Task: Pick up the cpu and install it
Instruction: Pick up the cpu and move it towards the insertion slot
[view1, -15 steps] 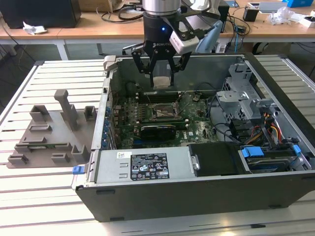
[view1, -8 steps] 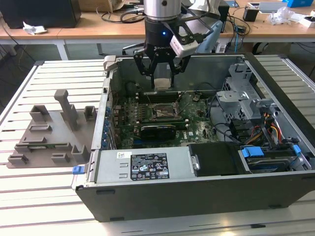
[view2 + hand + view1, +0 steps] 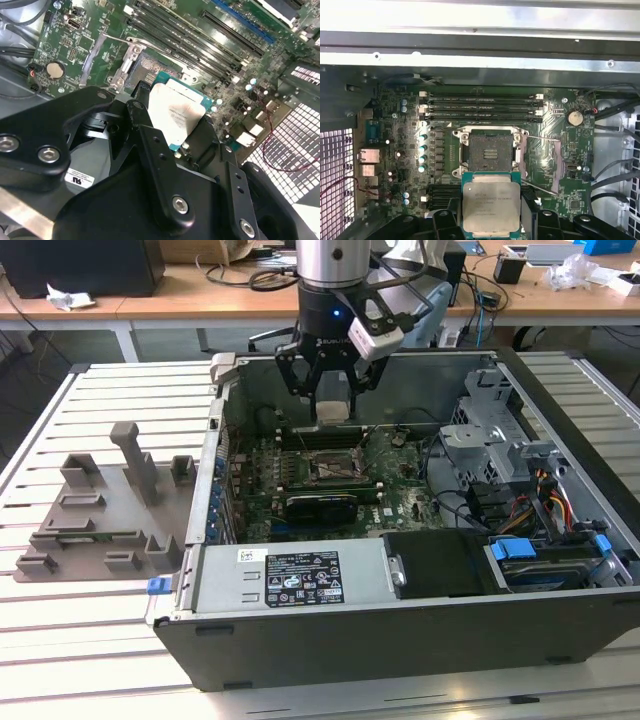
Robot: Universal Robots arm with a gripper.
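Observation:
The cpu (image 3: 491, 205) is a flat silver-grey square with a green rim, and my gripper (image 3: 491, 222) is shut on its two opposite edges. In the exterior view the gripper (image 3: 333, 408) hangs over the motherboard inside the open computer case (image 3: 400, 640), with the cpu (image 3: 333, 410) between the black fingers (image 3: 303, 380). The open socket (image 3: 487, 152) lies just beyond the cpu, its frame lifted and its lever swung out to one side. In the second wrist view the cpu (image 3: 175, 117) sits tilted above the socket (image 3: 145, 67), a gap still between them.
Memory slots (image 3: 480, 105) run along the far side of the socket. A drive cage (image 3: 490, 440) and cables (image 3: 545, 505) fill the case at the exterior view's right, and a power supply (image 3: 290, 580) sits at the front. A grey parts fixture (image 3: 100, 510) lies outside, on the exterior view's left.

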